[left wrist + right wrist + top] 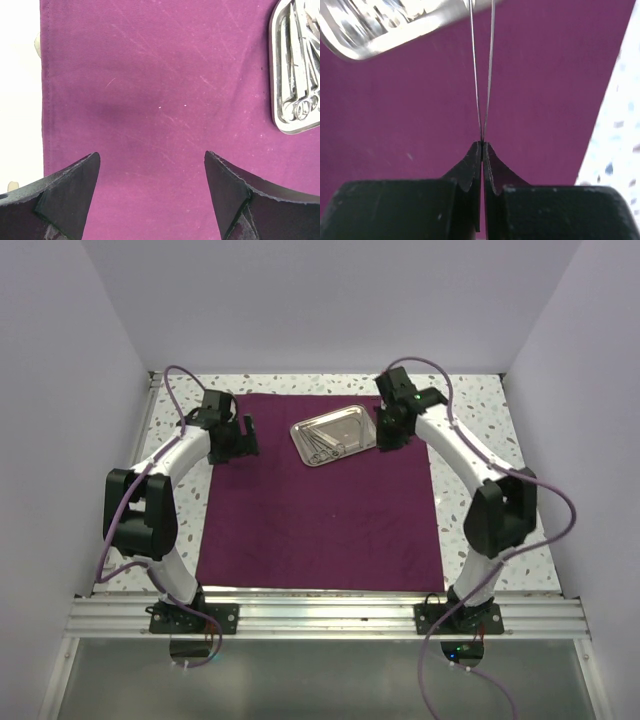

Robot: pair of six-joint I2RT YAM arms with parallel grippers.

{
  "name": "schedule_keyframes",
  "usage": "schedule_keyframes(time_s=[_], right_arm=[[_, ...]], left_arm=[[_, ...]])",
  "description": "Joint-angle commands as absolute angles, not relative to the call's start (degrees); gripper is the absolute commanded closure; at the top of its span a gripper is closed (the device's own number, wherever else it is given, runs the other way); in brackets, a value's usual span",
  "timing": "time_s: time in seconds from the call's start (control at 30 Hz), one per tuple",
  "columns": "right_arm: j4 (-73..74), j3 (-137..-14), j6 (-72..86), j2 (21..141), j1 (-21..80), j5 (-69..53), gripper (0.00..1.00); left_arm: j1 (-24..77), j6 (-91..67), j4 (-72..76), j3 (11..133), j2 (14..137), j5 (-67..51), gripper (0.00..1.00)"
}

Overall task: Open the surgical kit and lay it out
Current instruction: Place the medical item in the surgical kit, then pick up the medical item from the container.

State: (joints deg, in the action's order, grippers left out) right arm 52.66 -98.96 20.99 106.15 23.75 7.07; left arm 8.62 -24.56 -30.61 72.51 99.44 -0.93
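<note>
Cloth [320, 510] of a dark maroon colour is spread flat over the speckled counter [470, 430], with its near edge laid along the rail at the arm bases. A small shiny steel tray [335, 425] is set on the far part of the cloth, right of centre and turned at a slant. Thin steel instruments [325, 447] are piled inside it, their ring handles seen in the left wrist view. The left fingers [152, 157] are spread wide and held above bare cloth near its far left edge, apart from the tray and touching nothing. The right fingers [482, 145] are pressed together just beside the tray's right end, and the joined end of the tweezers [481, 135] is pinched between their tips. From that pinch the two thin prongs are seen to part slightly and run up across the tray's rim. Whether the prong tips rest inside the tray cannot be told.
</note>
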Motion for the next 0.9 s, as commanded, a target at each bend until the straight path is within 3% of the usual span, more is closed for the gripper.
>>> schedule_keyframes(time_s=[0.0,0.2,0.43,0.53,0.6,0.87], right_arm=[[49.85,-83.97,23.10,99.43,24.26,7.74,1.00],[47.90,-61.38,27.41,89.14,24.96,4.75,1.00],[47.54,-57.30,27.60,89.03,25.31,0.18,0.99],[51.58,-60.46,26.28,91.05,25.40,0.18,0.50],[54.47,-65.46,25.14,91.14,25.40,0.09,0.34],[60.21,-93.67,21.98,102.89,25.14,4.38,0.32]], left_arm=[[8.44,-25.66,-28.48,74.35,98.00,-1.93,0.12],[8.70,-26.54,-28.74,75.23,98.96,-2.29,0.13],[9.58,-26.81,-29.09,76.46,99.93,-2.55,0.13],[9.75,-26.72,-29.35,76.64,99.93,-2.37,0.13],[9.76,-26.46,-29.62,76.64,99.41,-2.02,0.13],[9.76,-25.75,-29.88,75.59,97.21,-0.18,0.14]])
